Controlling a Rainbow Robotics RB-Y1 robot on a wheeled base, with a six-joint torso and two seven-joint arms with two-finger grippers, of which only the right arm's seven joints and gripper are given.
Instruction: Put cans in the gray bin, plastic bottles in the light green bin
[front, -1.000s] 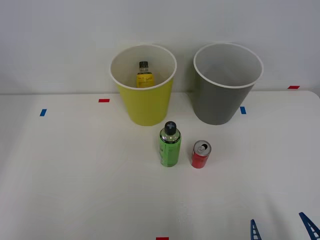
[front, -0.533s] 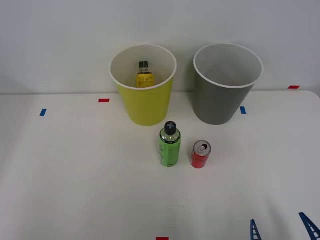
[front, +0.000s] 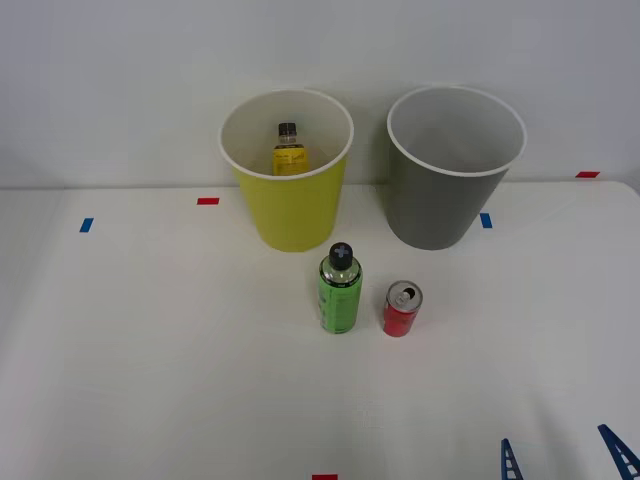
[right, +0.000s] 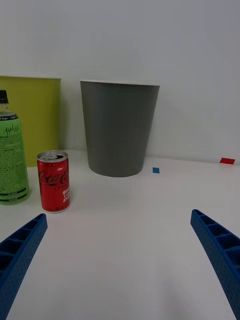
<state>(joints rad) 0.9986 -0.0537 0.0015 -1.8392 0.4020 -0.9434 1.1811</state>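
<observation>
A small red can (front: 402, 309) (right: 54, 182) stands upright mid-table. Just to its left stands a green-wrapped plastic bottle (front: 340, 289) (right: 11, 162) with a black cap. Behind them sit the light green bin (front: 288, 172) (right: 30, 117) and, to its right, the gray bin (front: 452, 170) (right: 119, 129). A yellow-wrapped bottle (front: 289, 150) rests inside the light green bin. My right gripper (front: 566, 456) (right: 117, 257) hovers open at the table's near right, well short of the can, with nothing between its blue fingers.
Small red tape marks (front: 207, 201) and blue tape marks (front: 86, 225) dot the white table (front: 150, 350). A pale wall rises right behind the bins. The table's right edge lies well to the right of the gray bin.
</observation>
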